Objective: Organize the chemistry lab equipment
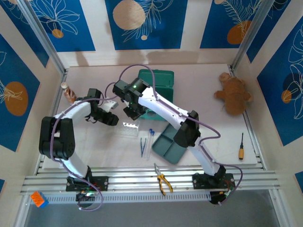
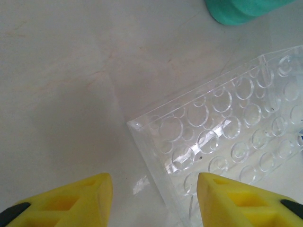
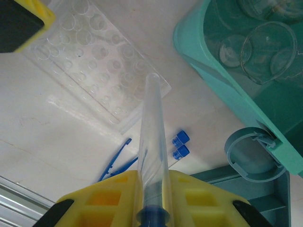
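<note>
Nearest to us, in the right wrist view, a test tube (image 3: 154, 137) is running up from between the yellow fingers (image 3: 106, 196). The right jaws are closing tight on its blue-capped end while its rounded tip is pointing over the near edge of the clear tube rack (image 3: 94, 61). The left jaws are standing about half open and gripping nothing; they are hovering low over the tabletop (image 2: 71, 71), with the rack's corner lying just ahead of the gap between them. We are judging the job to be partly done. Glass flasks (image 3: 270, 47) are already sitting inside the teal case (image 3: 213, 80) just beside the rack, but every rack hole we are able to see is showing empty. Two more capped tubes (image 1: 150, 142) are still lying flat on the tabletop between the rack and the teal divided tray, next to blue tweezers (image 3: 118, 161). So we are taking the step in hand to be seating this first tube upright in a hole, with the loose tubes left to follow. What the case holds deeper inside, we are unable to tell.
</note>
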{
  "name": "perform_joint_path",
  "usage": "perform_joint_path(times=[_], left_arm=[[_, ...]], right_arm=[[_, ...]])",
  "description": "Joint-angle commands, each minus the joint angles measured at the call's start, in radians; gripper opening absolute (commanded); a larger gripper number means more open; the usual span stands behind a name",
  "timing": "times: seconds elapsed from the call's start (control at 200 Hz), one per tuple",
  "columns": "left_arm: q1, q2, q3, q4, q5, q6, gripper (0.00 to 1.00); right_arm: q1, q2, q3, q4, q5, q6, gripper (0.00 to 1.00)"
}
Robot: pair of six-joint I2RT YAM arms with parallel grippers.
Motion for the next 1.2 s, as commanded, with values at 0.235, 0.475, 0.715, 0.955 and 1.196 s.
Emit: perform_joint_path(times=[0.235,0.475,0.715,0.955,1.196], left_arm=[[-0.038,0.04,0.02,0.001,0.004,0.007,0.51],[-0.062,0.062,0.03,0.009,-0.006,0.007,0.5],[-0.076,0.074,0.037,0.008,-0.009,0.003,0.5],[-0.076,0.07,0.029,0.007,-0.009,-0.005,0.5],[-0.076,0.065,0.021,0.0,-0.01,-0.015,0.5]], right_arm=[[0.024,0.057,0.052,-0.06,0.01,-0.03,0.21],[0.025,0.067,0.05,-0.04,-0.011,-0.032,0.21],[0.022,0.074,0.05,0.042,-0.029,-0.007,0.25],[0.013,0.087,0.069,0.059,-0.027,0.009,0.27],[-0.004,-0.014,0.006,0.087,0.026,0.027,0.45]])
